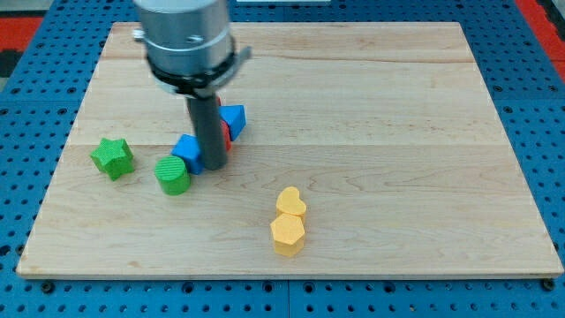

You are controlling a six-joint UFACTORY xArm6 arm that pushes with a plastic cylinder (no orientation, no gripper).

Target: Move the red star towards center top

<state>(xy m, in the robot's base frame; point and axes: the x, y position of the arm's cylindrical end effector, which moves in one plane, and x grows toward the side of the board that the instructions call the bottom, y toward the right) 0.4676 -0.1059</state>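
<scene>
The rod ends at my tip (214, 168), which stands on the wooden board (371, 115) in the view's left half. No jaws are fitted, so nothing opens, closes or clamps; contact is made by the rod's side and end only.

The red star (226, 134) is almost wholly hidden behind the rod. Only a red sliver shows at about 1 o'clock from my tip, just beside the rod. Its shape cannot be confirmed.

Neighbouring blocks:
- A blue triangular block (234, 117) lies touching or just beside the red sliver, at 1 o'clock from my tip.
- A blue cube (188, 151) lies just beside my tip at 10 o'clock.
- A green cylinder (173, 175) lies at 8 o'clock, next to the blue cube.
- A green star (112, 158) lies farther off at 9 o'clock.
- A yellow heart (290, 202) and a yellow hexagon (288, 234) lie together at 4 o'clock.

Recommended procedure: the star should be contacted from its 7 o'clock side and pushed toward 1 o'clock, to the board's top centre. The blue triangular block appears to sit in that path and may be carried along; a slow, centred push is advised so the star does not slip sideways.
</scene>
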